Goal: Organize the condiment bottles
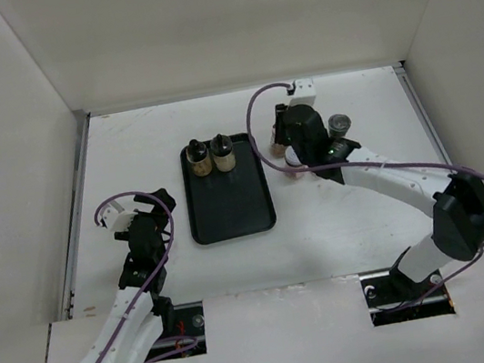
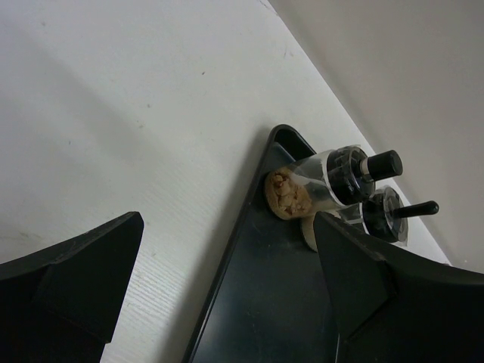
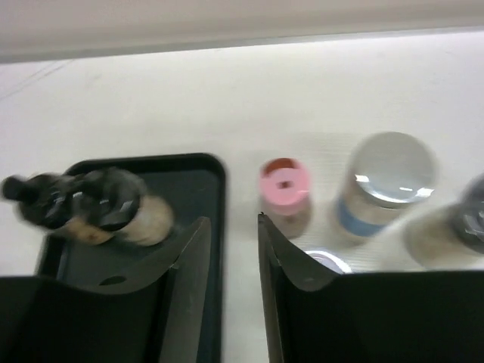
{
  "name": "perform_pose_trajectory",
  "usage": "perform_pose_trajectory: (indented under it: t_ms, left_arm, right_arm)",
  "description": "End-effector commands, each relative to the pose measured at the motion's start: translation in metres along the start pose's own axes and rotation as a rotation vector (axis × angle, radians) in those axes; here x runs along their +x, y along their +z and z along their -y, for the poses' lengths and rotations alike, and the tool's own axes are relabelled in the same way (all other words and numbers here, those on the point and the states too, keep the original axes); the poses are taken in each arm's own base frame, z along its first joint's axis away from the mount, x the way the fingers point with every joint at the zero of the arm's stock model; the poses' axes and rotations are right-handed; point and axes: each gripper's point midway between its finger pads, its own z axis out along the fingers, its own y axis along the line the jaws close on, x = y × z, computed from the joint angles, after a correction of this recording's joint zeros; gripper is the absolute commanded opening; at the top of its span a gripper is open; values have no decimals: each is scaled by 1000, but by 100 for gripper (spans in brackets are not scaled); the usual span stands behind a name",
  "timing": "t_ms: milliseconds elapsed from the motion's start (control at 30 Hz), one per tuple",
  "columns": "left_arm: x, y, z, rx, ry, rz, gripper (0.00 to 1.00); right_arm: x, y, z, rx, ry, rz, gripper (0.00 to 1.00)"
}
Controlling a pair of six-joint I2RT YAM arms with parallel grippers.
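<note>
Two brown bottles with black caps (image 1: 210,156) stand at the far end of the black tray (image 1: 234,215); they also show in the left wrist view (image 2: 321,185) and, blurred, in the right wrist view (image 3: 91,204). My right gripper (image 1: 288,154) hangs just right of the tray, its jaws slightly apart and empty (image 3: 233,227). Beyond its tips stand a pink-lidded bottle (image 3: 284,193) and a white bottle with a blue label (image 3: 382,189). A dark grinder-topped bottle (image 1: 339,124) stands further right. My left gripper (image 1: 141,211) is wide open and empty (image 2: 227,287), left of the tray.
A white round lid (image 3: 327,262) peeks from under my right finger. White walls enclose the table on three sides. The tray's near half holds nothing.
</note>
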Motion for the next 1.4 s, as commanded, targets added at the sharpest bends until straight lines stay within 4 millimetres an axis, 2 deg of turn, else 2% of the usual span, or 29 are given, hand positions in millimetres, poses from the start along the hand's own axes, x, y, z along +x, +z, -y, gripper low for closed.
perform_pose_trajectory:
  t_ms: [0,67,133,200,633,800,900,967,1067,1133,1267,1367]
  left_arm:
    - [-5,0,9,36,-18,19,100]
    - [-5,0,11,39,-19,20,100]
    - [-5,0,10,38,-19,21,100]
    - [-5,1,9,35,-18,20,100]
    - [-4,1,9,34,-17,19,100]
    - [-3,2,8,31,-17,18,100]
    - [-3,2,8,31,-18,19,100]
    - [-2,2,7,27,-15,16,100]
    - [-2,3,7,28,-15,15,100]
    - [-1,3,7,29,-15,14,100]
    - [-1,3,8,30,-18,13,100]
    - [0,3,9,33,-17,9,100]
  right_arm:
    - [38,1,38,99,-56,-104,45]
    - [52,-1,46,113,-83,-137,67]
    - [61,0,50,106,-95,-157,76]
    - [68,3,49,92,-91,-177,79]
    - [108,25,74,166,-103,-261,82]
    - [115,29,69,148,-100,-276,80]
    - [113,31,68,145,-96,-267,72]
    - [110,32,66,143,-95,-257,64]
    - [97,29,68,146,-94,-220,55]
    - [86,22,63,138,-87,-196,53]
    - [51,3,36,66,-67,-123,52]
    - [32,1,11,5,-51,-87,52]
